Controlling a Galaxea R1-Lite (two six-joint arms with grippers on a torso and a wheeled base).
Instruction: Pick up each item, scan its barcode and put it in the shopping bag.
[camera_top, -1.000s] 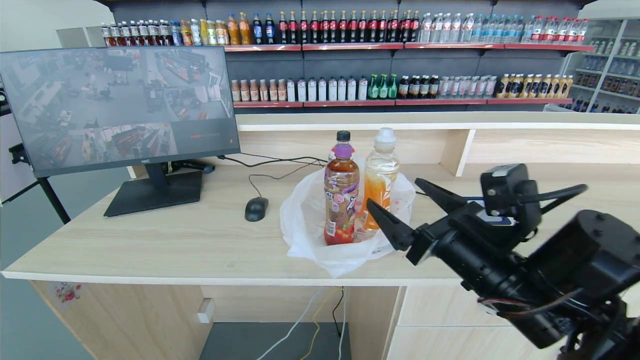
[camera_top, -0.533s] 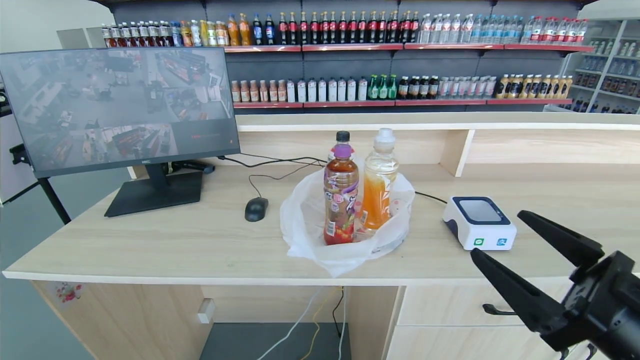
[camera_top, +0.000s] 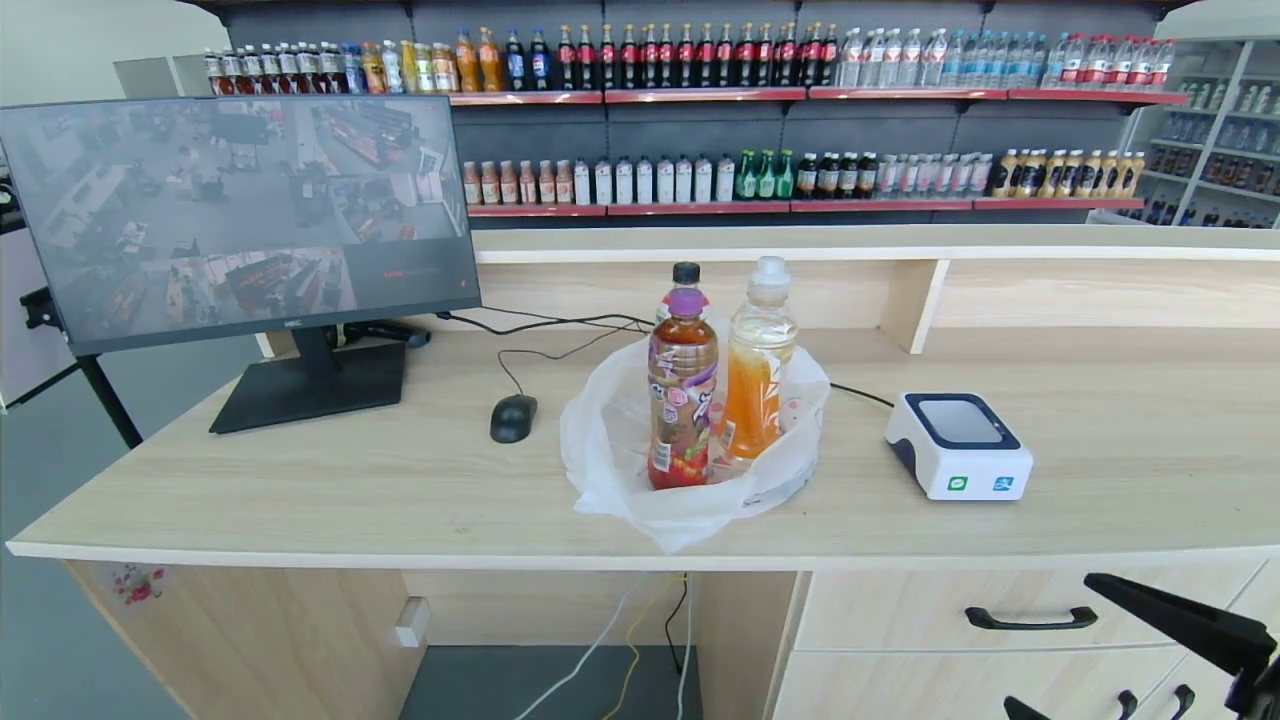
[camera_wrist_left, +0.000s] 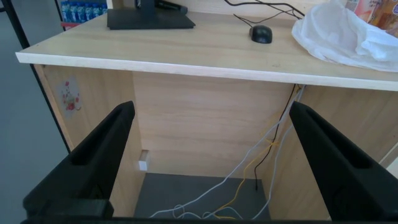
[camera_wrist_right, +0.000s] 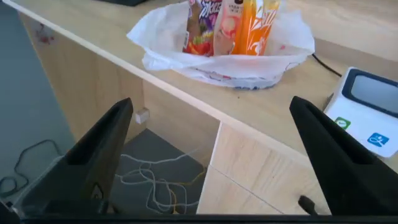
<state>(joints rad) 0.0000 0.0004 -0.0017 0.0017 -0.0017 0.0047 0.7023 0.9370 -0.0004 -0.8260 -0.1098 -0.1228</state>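
Bottles (camera_top: 683, 390) in shopping bag (camera_top: 608, 440), right pincer (camera_top: 1048, 640) spread, lower, well apart

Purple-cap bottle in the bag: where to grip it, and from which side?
Take the purple-cap bottle high, at the narrow shoulder just under the cap, coming from the front. It stands upright, and the orange bottle sits close against its right side, so the bodies probably leave no finger room; the tapered necks do. The bag wraps only its base.
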